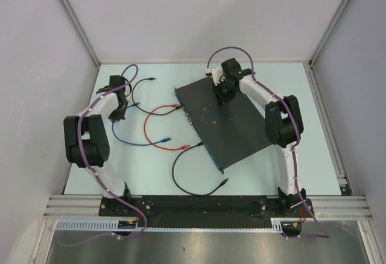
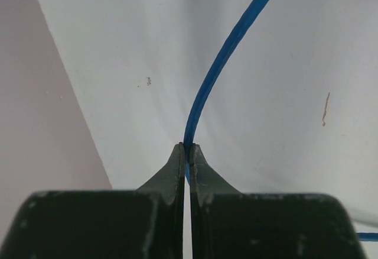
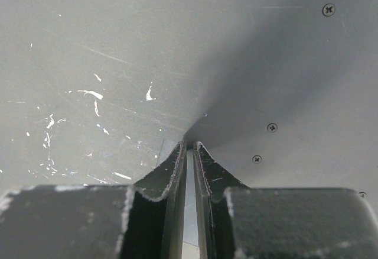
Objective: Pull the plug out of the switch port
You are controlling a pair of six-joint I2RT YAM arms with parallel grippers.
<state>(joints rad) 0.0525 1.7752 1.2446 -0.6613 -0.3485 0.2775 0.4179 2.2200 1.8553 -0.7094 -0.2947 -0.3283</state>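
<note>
The switch [image 1: 238,125] is a flat black box lying at an angle right of centre, with its bluish socket edge [image 1: 202,137] facing left. My left gripper [image 1: 119,112] hangs low at the far left, shut on a thin blue cable [image 2: 218,64] pinched at the fingertips [image 2: 188,146]. That blue cable [image 1: 120,136] loops over the table, and one plug [image 1: 167,138] lies free, apart from the switch. My right gripper [image 1: 223,98] stands on the switch's scuffed top [image 3: 118,46]. Its jaws [image 3: 190,145] are nearly together with nothing between them.
A red cable [image 1: 149,128] runs from the socket edge near the far corner and curls over the table. One black cable [image 1: 181,176] loops at the front, another [image 1: 142,83] lies at the back left. Grey walls enclose the table on three sides.
</note>
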